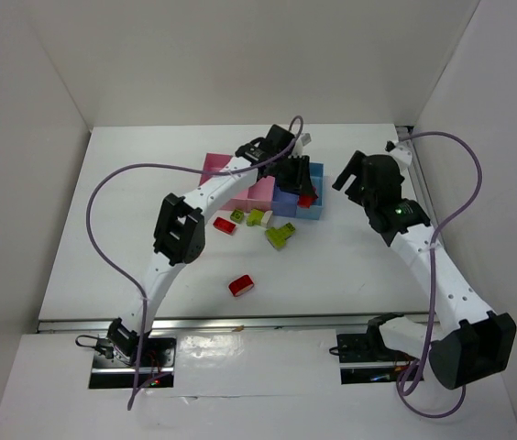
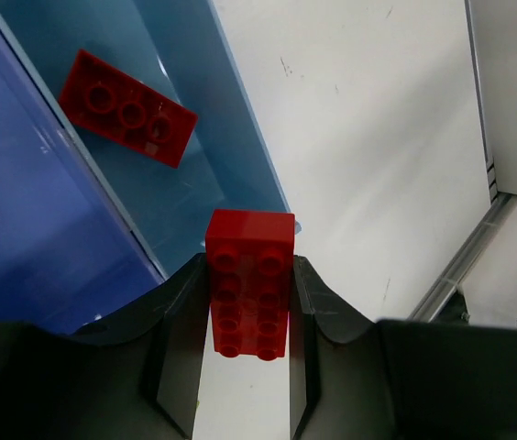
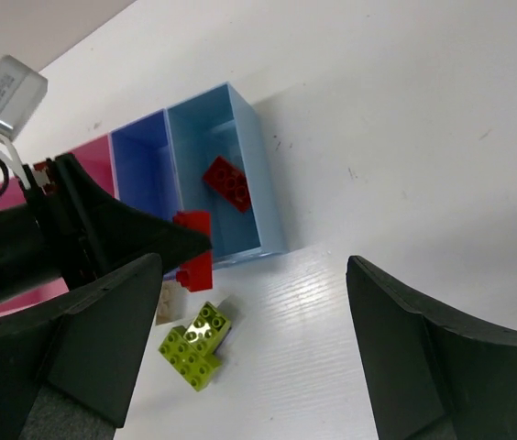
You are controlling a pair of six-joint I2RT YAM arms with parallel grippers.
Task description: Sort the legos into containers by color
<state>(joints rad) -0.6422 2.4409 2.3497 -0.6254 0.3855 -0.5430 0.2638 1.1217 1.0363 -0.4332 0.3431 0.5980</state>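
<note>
**Left gripper [image 2: 249,268] held a red brick [image 2: 249,284] at the light-blue bin [image 2: 240,156]**

We found the left gripper closed narrowly on the red brick, one finger against each long side and the studded face turned toward its wrist camera. The brick hung at the near corner of the light-blue bin, the rightmost of the containers [image 1: 260,192]. We could not tell whether it touched the rim. A second red brick [image 2: 128,107] lay inside that same bin, set at an angle across its floor. Just to the left came a darker blue bin [image 3: 139,174], and beyond it the pink bins [image 1: 213,168].

The right gripper [image 3: 258,339] stood wide, with nothing between its fingers, off to the right of the containers above the table [image 1: 130,211].

Loose legos lay on the table in front of the containers. There was a small red piece [image 1: 225,224], two small yellow-green pieces [image 1: 257,217] and a larger yellow-green L-shaped piece [image 1: 280,236]. In the right wrist view a whitish piece [image 3: 169,302] sat just beside the L-shaped one. Another red lego [image 1: 241,286] lay well apart, nearer the arm bases.
</note>
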